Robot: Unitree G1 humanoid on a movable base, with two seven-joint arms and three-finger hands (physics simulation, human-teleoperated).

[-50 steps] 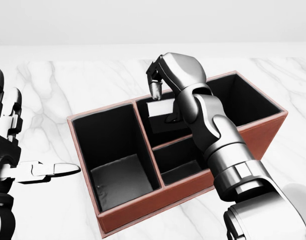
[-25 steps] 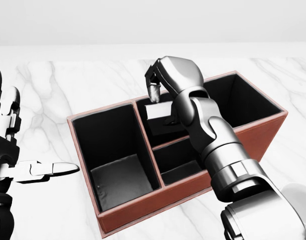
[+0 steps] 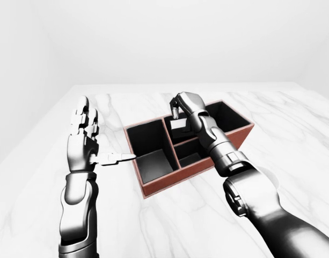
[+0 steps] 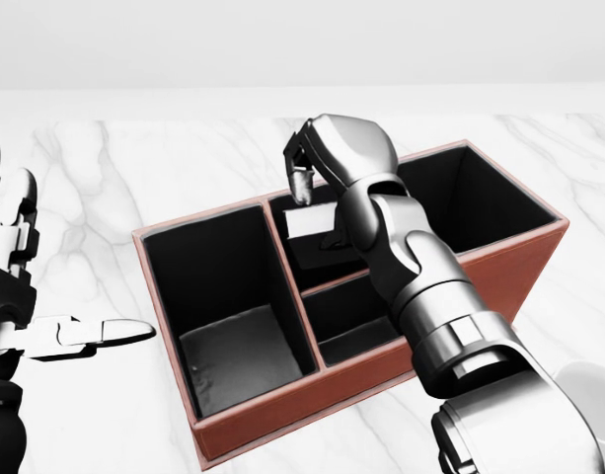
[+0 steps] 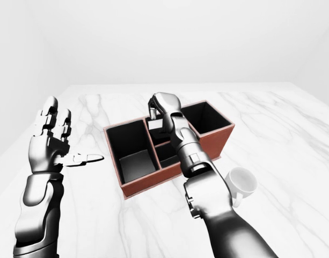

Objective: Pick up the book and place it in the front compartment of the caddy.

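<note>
1. Two hands were recorded. The right hand (image 4: 327,163) hung over the middle of the caddy (image 4: 499,267), above the upper of the two small middle compartments. Against the head view of a second before, it had lowered slightly and drifted a little toward the view's left.
2. One book (image 4: 310,219), pale and slab-shaped, was still held by the right hand, being lowered into that upper middle compartment. It sat a little lower and further left than a second earlier.
3. Right fingers: curled downward, with one fingertip (image 4: 302,183) just above the book's top edge. Whether it touched the book could not be told; the wrist hid the remaining fingers.
4. Judgement: hand and book moving down together suggested the book was still held, with the placement step near its end. Whether this was the compartment the task calls the front one could not be settled from these views.
5. Left hand (image 3: 85,129): raised beside the caddy, well apart from it, fingers spread upright, thumb pointing toward the caddy's wall, holding nothing.
6. One white cup (image 5: 240,183) on the marble table (image 5: 293,123) appeared whole only in the right-eye view; the head view caught a sliver at its lower right corner. The left-eye view caught only part of it, yet showed the left forearm entire.
</note>
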